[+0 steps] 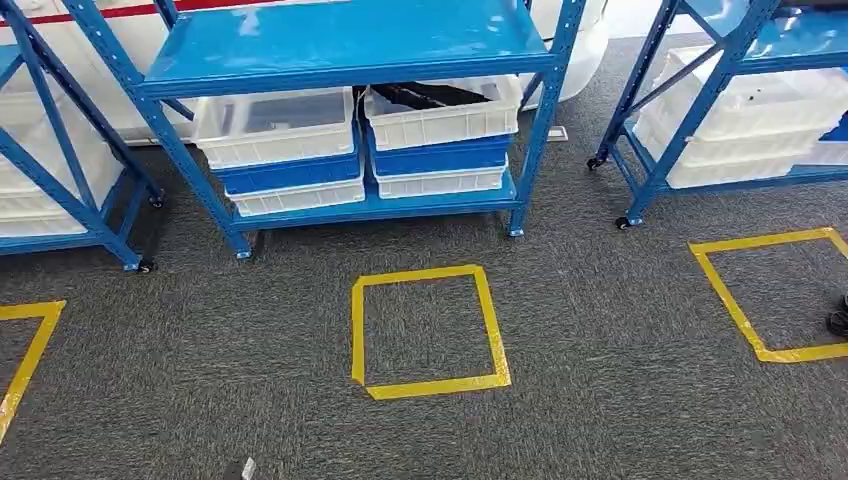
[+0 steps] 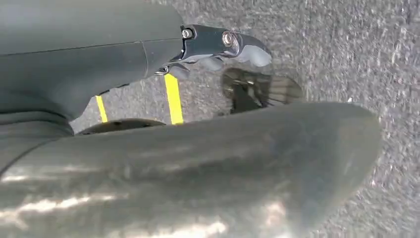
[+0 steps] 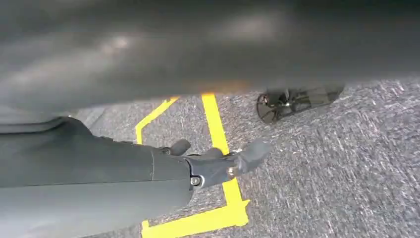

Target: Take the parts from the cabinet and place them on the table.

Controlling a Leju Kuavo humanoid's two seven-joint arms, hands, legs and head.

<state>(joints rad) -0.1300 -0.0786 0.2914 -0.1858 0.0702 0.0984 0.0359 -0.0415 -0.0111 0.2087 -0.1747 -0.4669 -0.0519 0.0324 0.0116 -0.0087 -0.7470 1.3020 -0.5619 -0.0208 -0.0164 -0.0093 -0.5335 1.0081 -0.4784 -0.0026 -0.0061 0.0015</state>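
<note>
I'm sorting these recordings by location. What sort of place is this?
Probably a storeroom or parts-handling workshop: blue metal racks on castors hold stacked white and blue plastic bins, and yellow tape squares mark standing spots on the grey carpet.

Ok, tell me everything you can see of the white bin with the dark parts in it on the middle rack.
The white bin is a ribbed plastic tray, upright, topmost of a stack: it sits on a blue bin, itself on another white one. It sits at the right of the blue rack's lowest shelf, beside a left-hand stack. Dark parts lie inside, unclear in shape. Nothing else touches it.
</note>
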